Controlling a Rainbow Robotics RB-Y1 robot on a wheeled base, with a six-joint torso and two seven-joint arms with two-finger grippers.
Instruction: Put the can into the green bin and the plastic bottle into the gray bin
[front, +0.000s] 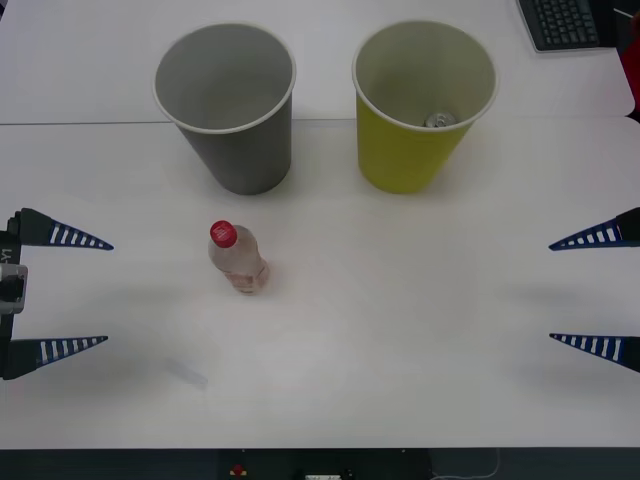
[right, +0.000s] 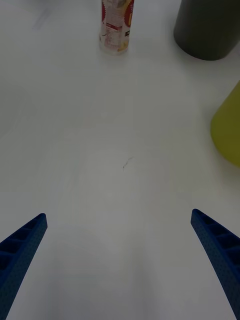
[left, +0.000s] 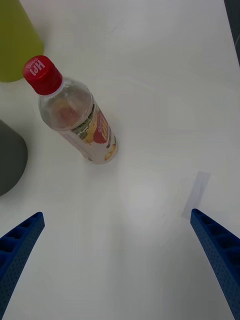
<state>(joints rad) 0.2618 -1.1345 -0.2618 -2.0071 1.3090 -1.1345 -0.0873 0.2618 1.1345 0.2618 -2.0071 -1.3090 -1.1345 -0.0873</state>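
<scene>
Can (front: 438, 120): lies inside green bin (front: 420, 110), step 1 done. Plastic bottle (front: 238, 260): upright ahead of left gripper (front: 60, 290), spread wide and empty, nearest for pickup; gray bin (front: 228, 105) just beyond. Right gripper (front: 597, 290): spread, empty, waiting.

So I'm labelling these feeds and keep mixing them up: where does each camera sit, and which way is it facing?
Front view: above the arms, looking down at the white table; open left gripper and right gripper at the edges.
Left wrist view: on the left arm, facing the clear red-capped plastic bottle.
Right wrist view: on the right arm, facing the same bottle farther off.
All three share the bottle, gray tapered bin and yellow-green tapered bin.
</scene>
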